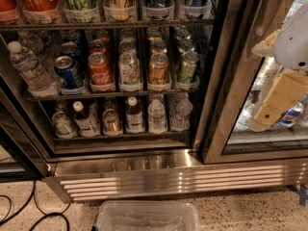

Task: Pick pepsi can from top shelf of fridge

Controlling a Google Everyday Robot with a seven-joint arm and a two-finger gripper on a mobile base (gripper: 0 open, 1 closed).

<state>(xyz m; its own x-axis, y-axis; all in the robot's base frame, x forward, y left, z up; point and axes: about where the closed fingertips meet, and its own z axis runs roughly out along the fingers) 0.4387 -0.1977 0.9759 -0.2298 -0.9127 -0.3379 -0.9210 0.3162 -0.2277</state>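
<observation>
open and empty, the tool [276, 116] hangs at far right, outside the fridge [217, 81].

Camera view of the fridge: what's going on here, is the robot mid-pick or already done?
The gripper is at the right edge, in front of the right-hand glass door of the fridge. It appears to be open, with the pepsi can still on the rack behind the glass. The top shelf, upper left, holds other cans in clear holders. The can doesn't look picked.
</observation>
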